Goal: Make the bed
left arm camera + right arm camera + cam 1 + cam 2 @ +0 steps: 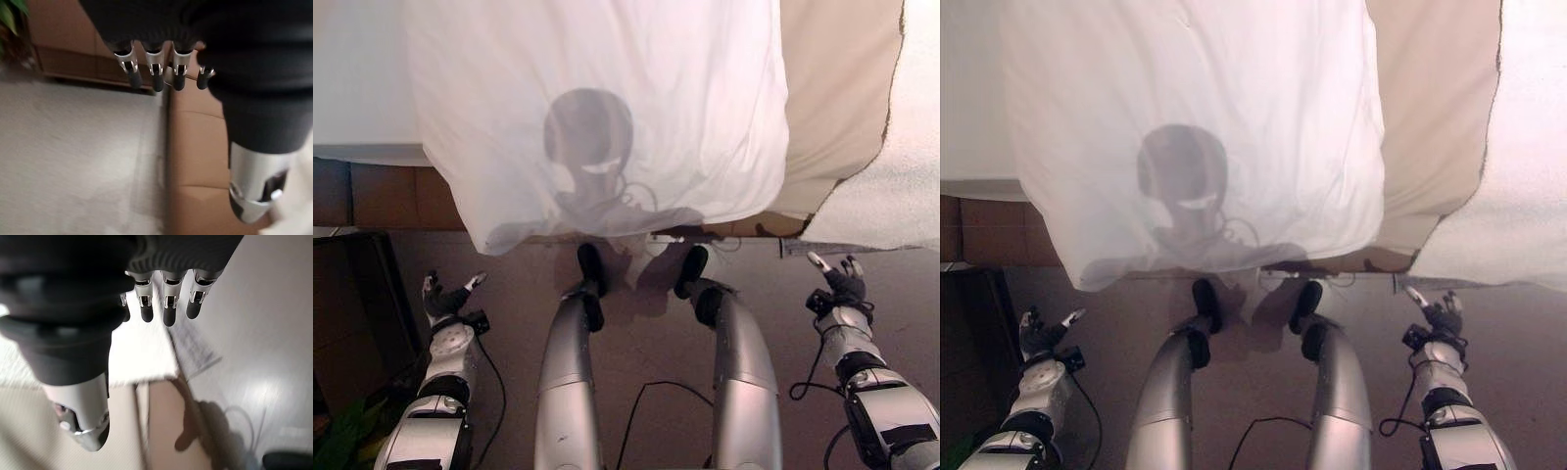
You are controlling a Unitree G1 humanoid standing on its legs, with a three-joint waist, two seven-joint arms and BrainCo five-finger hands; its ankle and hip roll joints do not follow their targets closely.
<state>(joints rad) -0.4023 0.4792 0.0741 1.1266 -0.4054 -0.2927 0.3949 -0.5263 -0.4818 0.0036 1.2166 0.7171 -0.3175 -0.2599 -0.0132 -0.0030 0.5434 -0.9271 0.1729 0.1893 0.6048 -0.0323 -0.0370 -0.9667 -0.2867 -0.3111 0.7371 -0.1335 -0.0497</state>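
White duvet (pixel 607 108) overhangs bed edge above brown floor (pixel 646 343).

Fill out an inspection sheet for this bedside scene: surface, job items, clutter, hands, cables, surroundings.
Surface: bed along the far side, brown base panels showing below the mattress.
Job's things: white duvet draped over the near bed edge, its hem hanging toward the floor; beige sheet exposed beside it; white textured blanket at the robot's right, also hanging off the edge.
Clutter: nothing seen.
Hands: left hand low over the floor, fingers relaxed, holding nothing; right hand likewise open, below the blanket's edge, not touching it.
Cables: nothing seen beyond the robot's own.
Surroundings: brownish floor; dark furniture and a green plant on the left.
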